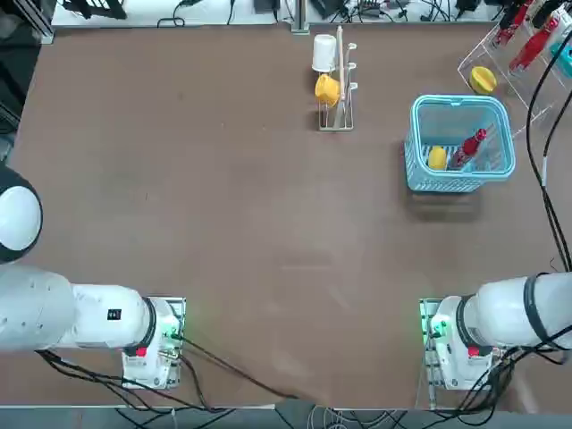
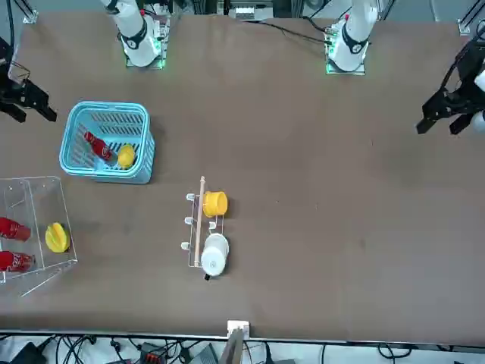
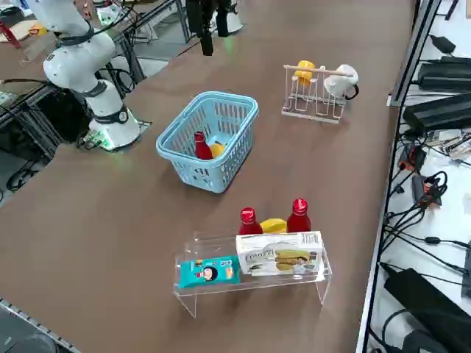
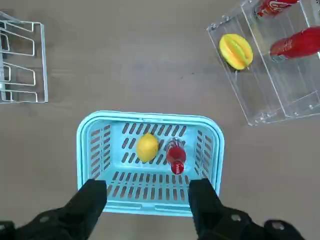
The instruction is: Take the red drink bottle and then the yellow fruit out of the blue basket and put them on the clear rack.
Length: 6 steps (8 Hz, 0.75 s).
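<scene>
Both items in blue basket (end effector spread above).

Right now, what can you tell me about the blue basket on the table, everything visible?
The blue basket is light-blue plastic, rectangular with rounded corners, slotted lattice walls and floor, and a thick rim. It stands upright on the brown table, near the clear rack but apart from it. Inside, the yellow fruit lies beside the red drink bottle, which stands upright, cap upward. The right hand hangs open above the basket, touching nothing.
</scene>
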Available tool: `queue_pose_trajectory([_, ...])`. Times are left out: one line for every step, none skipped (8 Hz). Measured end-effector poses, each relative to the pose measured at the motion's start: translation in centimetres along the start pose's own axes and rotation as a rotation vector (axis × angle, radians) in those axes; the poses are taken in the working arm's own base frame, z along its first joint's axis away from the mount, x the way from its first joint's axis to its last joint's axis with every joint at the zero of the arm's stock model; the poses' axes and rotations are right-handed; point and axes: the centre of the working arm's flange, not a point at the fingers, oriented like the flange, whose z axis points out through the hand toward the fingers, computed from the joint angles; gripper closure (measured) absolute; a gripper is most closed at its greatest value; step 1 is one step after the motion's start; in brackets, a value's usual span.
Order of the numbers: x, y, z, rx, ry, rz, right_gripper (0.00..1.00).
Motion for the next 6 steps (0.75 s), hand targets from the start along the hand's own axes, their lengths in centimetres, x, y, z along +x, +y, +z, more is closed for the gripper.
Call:
queue_pose_trajectory([0.0, 0.0, 0.01, 0.0, -0.001, 0.0, 0.0])
queue_pose_trajectory([0.0, 0.0, 0.02, 0.0, -0.001, 0.0, 0.0])
queue_pose_trajectory([0.0, 0.02, 0.04, 0.0, -0.001, 0.0, 0.0])
queue_pose_trajectory([0.04, 0.11, 0.11, 0.001, -0.003, 0.002, 0.0])
queue_pose_trajectory([0.16, 0.3, 0.28, 0.001, -0.006, 0.005, 0.0])
queue_pose_trajectory([0.34, 0.46, 0.55, 0.001, -0.011, 0.007, 0.0])
